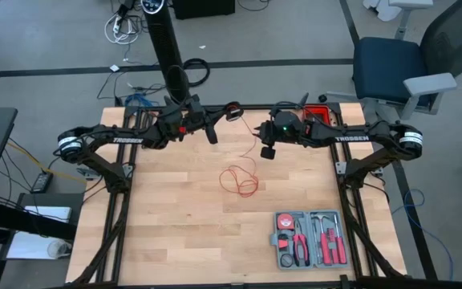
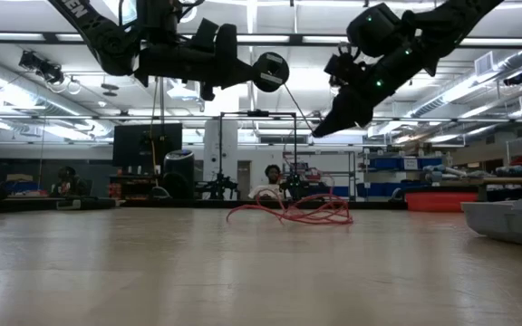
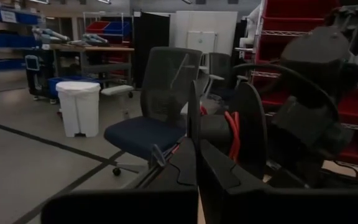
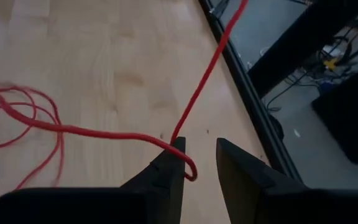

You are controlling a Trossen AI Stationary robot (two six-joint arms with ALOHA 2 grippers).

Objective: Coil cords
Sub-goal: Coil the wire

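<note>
Right pincer [image 4: 196, 158] hung above wooden surface [image 1: 175, 217], fingers [image 4: 166, 168] spread, red cord [image 4: 73, 130] running across tip of one finger, not pinched. Cord's loose loops [image 1: 239, 181] lay mid-surface; one strand rose to black spool [image 2: 270, 71] wound with red turns. Left pincer [image 3: 197, 149] pressed together on spool, raised above surface's far edge. Grey tool case [image 1: 310, 239] sat at near right corner, well apart from loops.

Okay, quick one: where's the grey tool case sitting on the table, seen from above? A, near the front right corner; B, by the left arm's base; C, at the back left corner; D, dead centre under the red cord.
A: in the high view the grey tool case lies at the table's front right, apart from the red cord in the middle.
</note>
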